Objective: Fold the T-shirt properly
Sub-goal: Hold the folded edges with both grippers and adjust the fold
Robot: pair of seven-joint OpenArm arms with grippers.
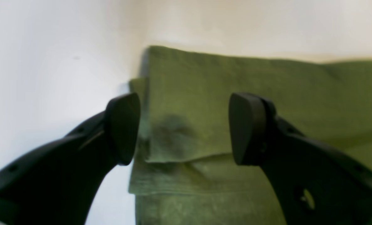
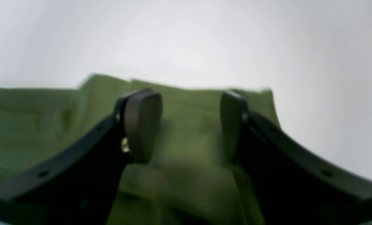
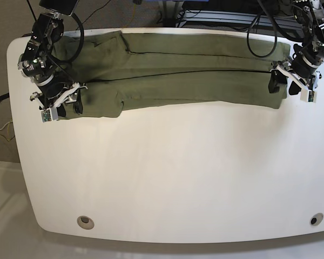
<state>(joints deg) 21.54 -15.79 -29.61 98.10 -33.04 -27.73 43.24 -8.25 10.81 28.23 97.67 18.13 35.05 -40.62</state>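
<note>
Black fingers fill the bottom of both wrist views, and both pictures are soft and blurred, so the weave and seams of the cloth are hard to read. Seen from the left wrist, the left claw (image 1: 184,128) stands spread wide, with bare green cloth showing in the gap between its pads and nothing pinched; whether the tips touch the cloth cannot be told. Under it an end of the T-shirt (image 1: 223,103) lies in stacked layers, each edge stepped back from the one below, beside bare white table (image 1: 48,62); the cloth runs off the right and bottom edges of that picture. From the right wrist, the right claw (image 2: 189,125) is also spread apart, its pads on either side of a raised hump of cloth without closing on it; contact is unclear through the blur. The base view shows the T-shirt (image 3: 173,70) folded into a long narrow band along the far edge of the table (image 3: 167,178), reaching nearly from the far left corner to the far right corner. There the left claw (image 3: 291,81) sits at the band's end near the table's right edge and the right claw (image 3: 62,102) at the end near the left edge, each partly hiding the cloth beneath it. Neckline and sleeves cannot be made out.
</note>
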